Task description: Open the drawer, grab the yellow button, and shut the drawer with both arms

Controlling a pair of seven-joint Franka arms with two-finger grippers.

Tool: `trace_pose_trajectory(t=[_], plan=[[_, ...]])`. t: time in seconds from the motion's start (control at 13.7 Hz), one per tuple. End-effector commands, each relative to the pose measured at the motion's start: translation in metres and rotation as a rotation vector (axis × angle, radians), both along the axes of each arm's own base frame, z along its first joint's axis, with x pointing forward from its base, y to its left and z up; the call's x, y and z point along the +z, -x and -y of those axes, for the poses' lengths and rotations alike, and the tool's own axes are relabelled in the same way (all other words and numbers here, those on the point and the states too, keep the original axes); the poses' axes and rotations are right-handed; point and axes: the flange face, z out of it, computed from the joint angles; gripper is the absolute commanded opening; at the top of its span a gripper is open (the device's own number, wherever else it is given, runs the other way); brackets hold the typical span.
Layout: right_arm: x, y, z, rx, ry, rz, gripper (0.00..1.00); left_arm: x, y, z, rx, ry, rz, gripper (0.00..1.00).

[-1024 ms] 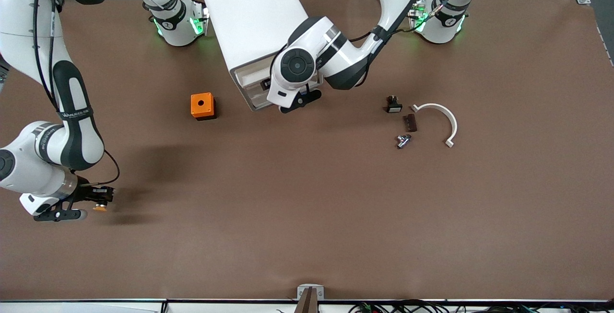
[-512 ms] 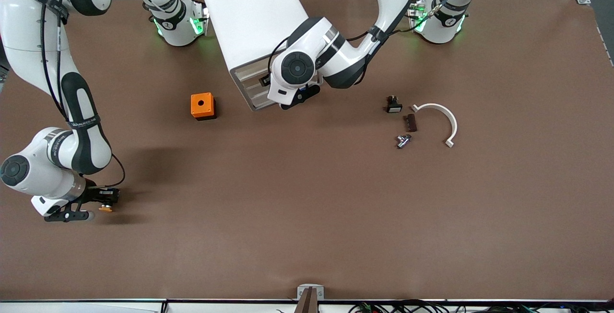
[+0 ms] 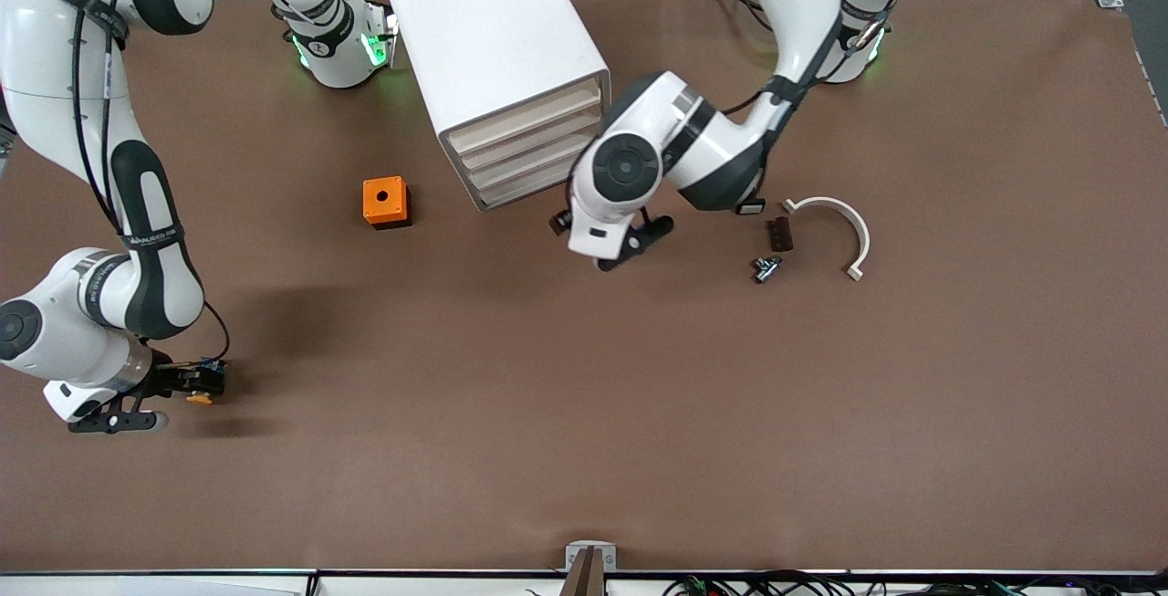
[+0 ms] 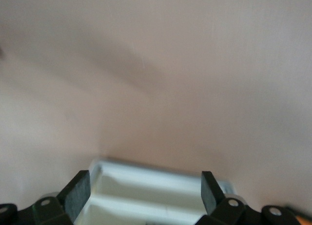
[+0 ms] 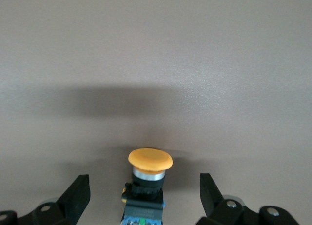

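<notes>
The white cabinet [image 3: 484, 21] stands at the robots' edge of the table, between the two bases. All its drawers sit flush, the top drawer [image 3: 529, 112] among them. My left gripper [image 3: 610, 254] hangs open over the table in front of the cabinet. In the left wrist view, the left gripper [image 4: 144, 191] is open and empty, with a white drawer front [image 4: 156, 186] showing past its fingers. The button [image 3: 198, 398] rests on the table near the right arm's end. The right gripper [image 3: 192, 381] straddles it. The orange-capped button [image 5: 150, 159] sits between the right gripper's [image 5: 144, 186] open fingers, apart from both.
An orange cube with a round hole [image 3: 384, 202] sits beside the cabinet. Toward the left arm's end lie a small black part with a white face [image 3: 750, 205], a brown piece [image 3: 778, 234], a metal part [image 3: 766, 268] and a white curved piece [image 3: 844, 222].
The top drawer went from partly open to flush, then my left gripper drew away from the cabinet. My right gripper opened and let go of the button.
</notes>
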Motion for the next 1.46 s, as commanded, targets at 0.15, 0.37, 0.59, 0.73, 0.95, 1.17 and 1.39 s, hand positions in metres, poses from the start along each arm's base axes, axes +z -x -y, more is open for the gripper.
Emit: trace_pose_trajectory(t=[0.15, 0.37, 0.59, 0.73, 0.95, 1.17, 1.39], plan=[[0.086, -0.005, -0.009, 0.012, -0.066, -0.151, 1.00, 0.064, -0.064, -0.098, 0.073, -0.082, 0.167, 1.00], [0.186, 0.019, -0.018, -0.078, -0.085, -0.198, 1.00, 0.104, -0.094, -0.163, -0.017, -0.114, 0.255, 1.00], [0.251, 0.043, -0.026, -0.090, -0.103, -0.219, 1.00, 0.155, -0.107, -0.243, -0.105, -0.109, 0.272, 1.00], [0.279, 0.057, -0.028, -0.081, -0.103, -0.232, 1.00, 0.176, -0.106, -0.292, -0.201, -0.108, 0.232, 1.00], [0.314, 0.059, -0.026, -0.083, -0.093, -0.207, 1.00, 0.212, -0.099, -0.365, -0.316, -0.089, 0.212, 1.00], [0.329, 0.062, -0.022, -0.095, -0.098, -0.193, 1.00, 0.244, -0.078, -0.398, -0.465, -0.055, 0.186, 1.00], [0.360, 0.076, -0.032, -0.071, -0.070, -0.166, 1.00, 0.272, -0.055, -0.417, -0.514, -0.043, 0.204, 1.00]])
